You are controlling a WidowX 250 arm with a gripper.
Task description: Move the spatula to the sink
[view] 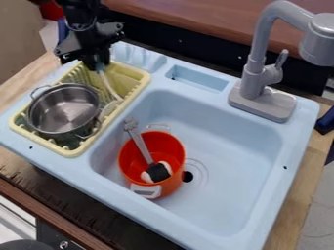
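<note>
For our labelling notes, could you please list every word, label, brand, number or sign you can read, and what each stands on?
There is none that I can read: no legible text on the sink, faucet, yellow rack, metal pot or orange pot.
Any finer print would be too small to make out.

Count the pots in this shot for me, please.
2. One metal pot sits in the yellow dish rack; one orange pot is in the basin of the sink. Nothing suggests another is hidden.
</note>
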